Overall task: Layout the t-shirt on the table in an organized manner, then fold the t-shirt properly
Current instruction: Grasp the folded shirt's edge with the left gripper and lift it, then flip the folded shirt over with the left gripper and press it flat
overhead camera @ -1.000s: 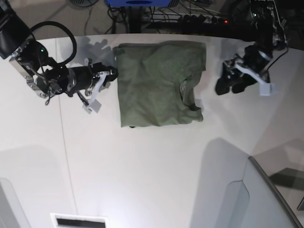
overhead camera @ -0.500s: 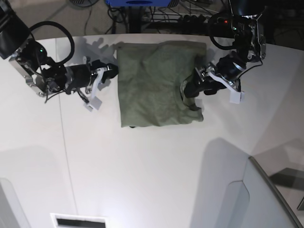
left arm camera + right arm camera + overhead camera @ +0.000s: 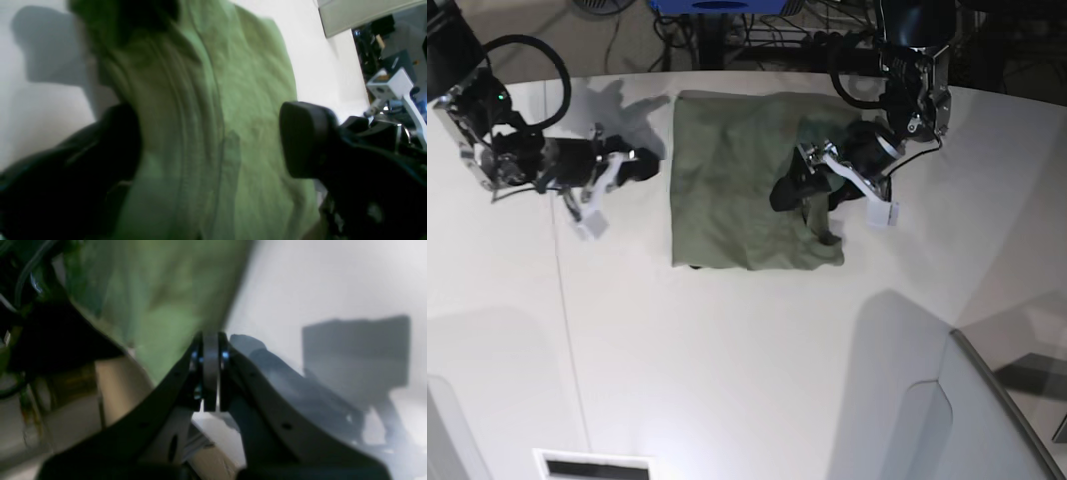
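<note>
Olive-green t-shirt (image 3: 737, 195) lies part-folded into a rectangle on the tabletop (image 3: 727, 350), another fold seemingly pending; left end effector (image 3: 802, 190) straddles its collar edge spread wide, right end effector (image 3: 642, 168) closed and empty beside it.

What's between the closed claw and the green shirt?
Only bare white table between the right gripper and the t-shirt, seen in the base view.

The white table (image 3: 727, 350) carries the folded olive-green t-shirt (image 3: 727, 200), lying flat near its far edge.
</note>
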